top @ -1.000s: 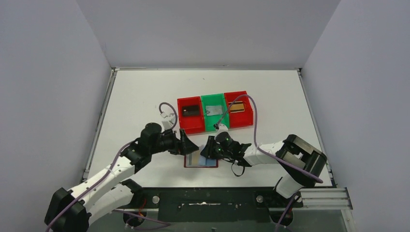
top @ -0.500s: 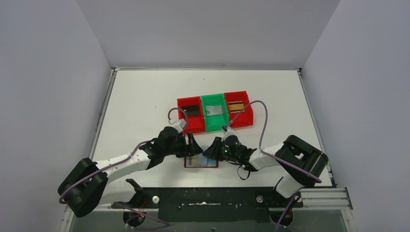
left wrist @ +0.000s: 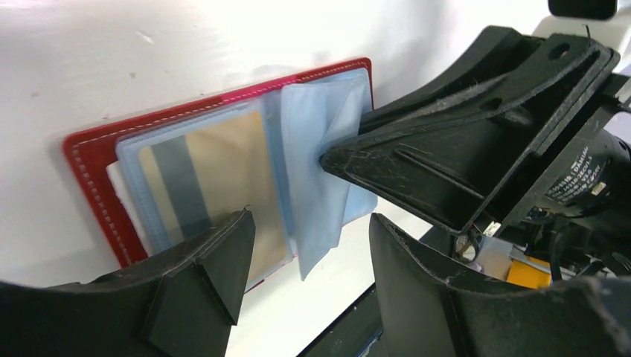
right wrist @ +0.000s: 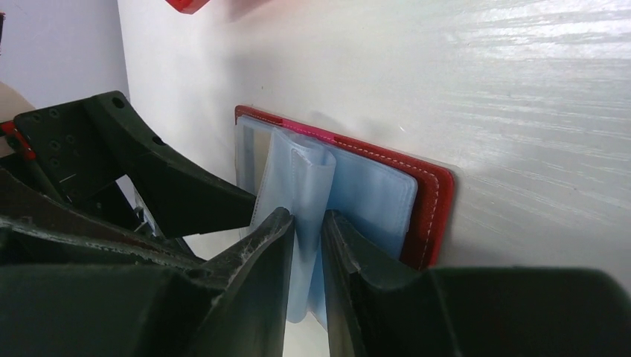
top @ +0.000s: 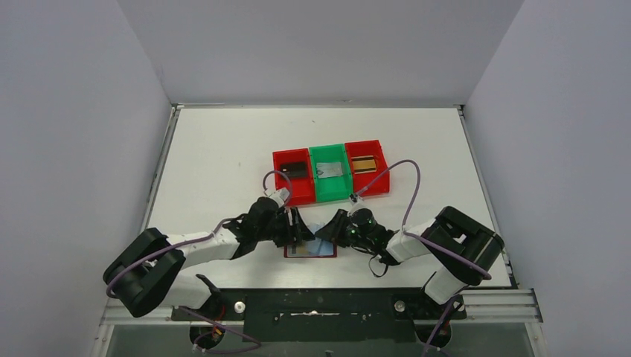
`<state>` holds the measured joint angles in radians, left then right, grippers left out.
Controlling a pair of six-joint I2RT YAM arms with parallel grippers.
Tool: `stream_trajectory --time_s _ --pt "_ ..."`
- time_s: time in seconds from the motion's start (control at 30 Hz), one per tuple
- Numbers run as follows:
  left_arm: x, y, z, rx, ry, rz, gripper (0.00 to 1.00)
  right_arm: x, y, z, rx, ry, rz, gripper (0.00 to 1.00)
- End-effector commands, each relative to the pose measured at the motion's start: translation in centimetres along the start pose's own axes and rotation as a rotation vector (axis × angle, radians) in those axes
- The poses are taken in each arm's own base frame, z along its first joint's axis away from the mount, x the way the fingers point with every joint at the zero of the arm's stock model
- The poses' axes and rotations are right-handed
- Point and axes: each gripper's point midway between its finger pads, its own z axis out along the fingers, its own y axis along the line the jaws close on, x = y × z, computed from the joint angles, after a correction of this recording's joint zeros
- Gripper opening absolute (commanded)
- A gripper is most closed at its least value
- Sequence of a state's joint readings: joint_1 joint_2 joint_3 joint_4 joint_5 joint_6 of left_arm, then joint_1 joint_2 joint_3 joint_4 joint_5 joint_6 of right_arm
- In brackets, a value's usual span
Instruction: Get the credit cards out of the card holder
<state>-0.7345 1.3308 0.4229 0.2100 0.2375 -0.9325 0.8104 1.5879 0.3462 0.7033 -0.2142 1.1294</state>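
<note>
Lab: white-walled robot enclosure

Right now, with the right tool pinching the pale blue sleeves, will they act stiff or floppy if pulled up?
Probably floppy: the sleeves curl and buckle in the right tool rather than standing flat. Their glossy plastic looks slick, so they may slip free. The card holder seems light and could lift along with them.

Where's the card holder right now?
Top view: the card holder lies open at the near-centre of the table, between the left gripper and right gripper, just nearer than the row of bins.
</note>
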Motion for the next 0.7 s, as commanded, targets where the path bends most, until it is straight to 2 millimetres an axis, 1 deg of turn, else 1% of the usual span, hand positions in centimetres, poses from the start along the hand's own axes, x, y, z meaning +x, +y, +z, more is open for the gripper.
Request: stream_trajectory --time_s 0.0,0.1,0.17,0.23,0.33,0.43,0.5,0.57,0.63,0.67 --pt "0.3 -3.2 0.4 0.137 0.048 0.023 0.57 0.2 -1.7 0.1 0.049 -0.006 0.016 0.24" --pt "0.4 -4.4 0.6 0.192 0.066 0.041 0.56 0.2 -1.6 0.1 0.045 -0.004 0.019 0.24" --pt "0.2 -5.6 0.6 0.243 0.073 0.046 0.54 -0.1 -0.6 -0.1 0.017 -0.001 0.024 0.24" --pt "0.1 -6.8 0.7 0.288 0.076 0.055 0.52 -0.6 0.3 -0.5 0.006 -0.011 0.026 0.28" --pt "-0.2 -7.9 0.9 0.321 0.069 0.068 0.5 -1.9 0.7 -1.5 0.042 -0.064 0.041 0.34" --pt "-0.2 -8.4 1.2 0.333 0.074 0.077 0.49 -3.3 0.6 -3.3 0.107 -0.126 0.03 0.46" --pt "-0.2 -8.8 1.5 0.345 0.08 0.084 0.49 -4.4 -0.2 -4.6 0.188 -0.172 0.02 0.53" --pt "0.1 -9.3 2.1 0.352 0.091 0.091 0.49 -5.5 -1.3 -6.3 0.28 -0.233 0.021 0.56" --pt "0.8 -9.8 2.5 0.369 0.127 0.106 0.49 -6.6 -2.3 -8.2 0.355 -0.303 0.039 0.59" --pt "0.9 -9.9 2.8 0.366 0.134 0.111 0.47 -7.2 -2.4 -9.1 0.368 -0.338 0.041 0.6"
